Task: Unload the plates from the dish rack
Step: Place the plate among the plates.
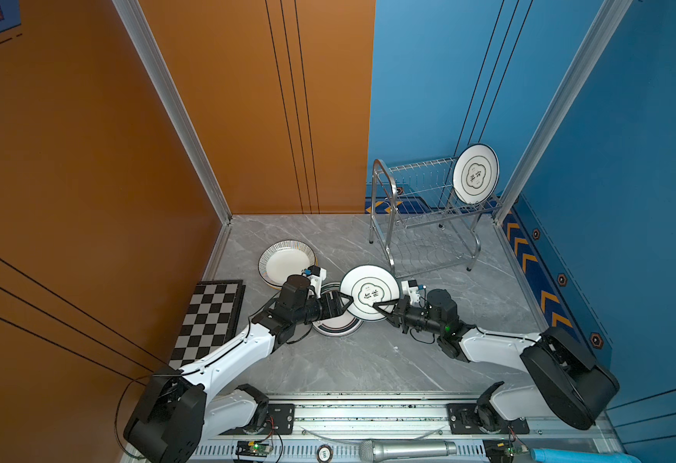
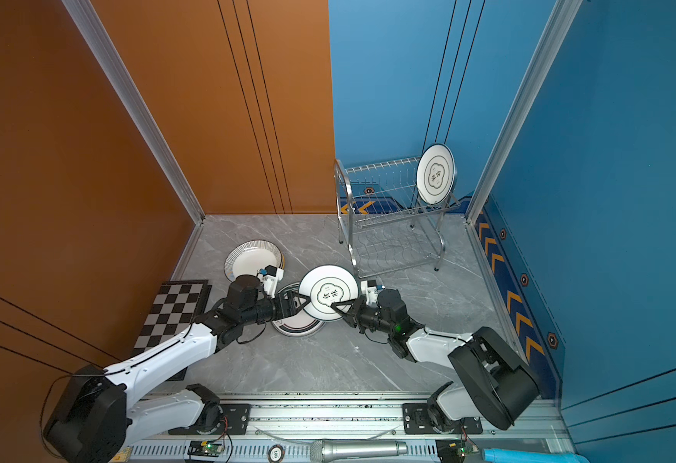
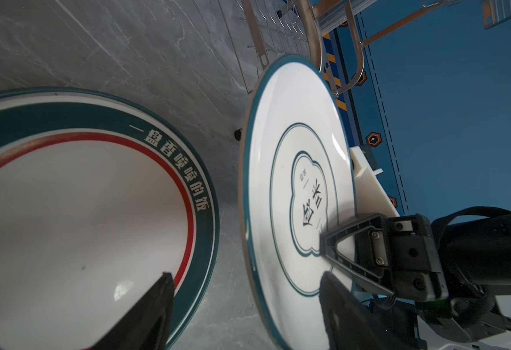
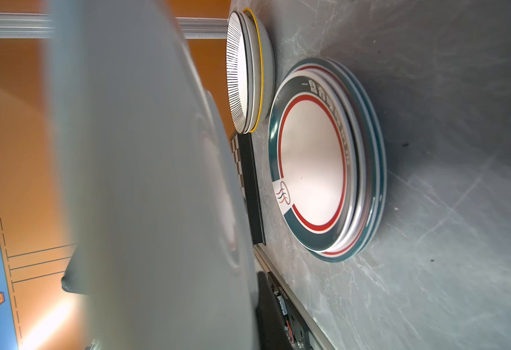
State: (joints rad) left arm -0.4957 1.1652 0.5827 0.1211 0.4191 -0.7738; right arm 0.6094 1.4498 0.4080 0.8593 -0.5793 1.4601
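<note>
Plate (image 1: 362, 280) over plate stack (image 1: 334, 326), chessboard (image 1: 208, 316) beside

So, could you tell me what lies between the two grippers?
A white plate with a thin dark rim, seen in both top views: the right gripper is shut on one edge, the left gripper stands open astride the opposite edge.

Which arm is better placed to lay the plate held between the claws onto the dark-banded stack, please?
Probably left. The left claw stands open astride the rim of the held plate, just above the dark-banded stack. The right claw, shut on the opposite rim, reaches from the stack's far side.
</note>
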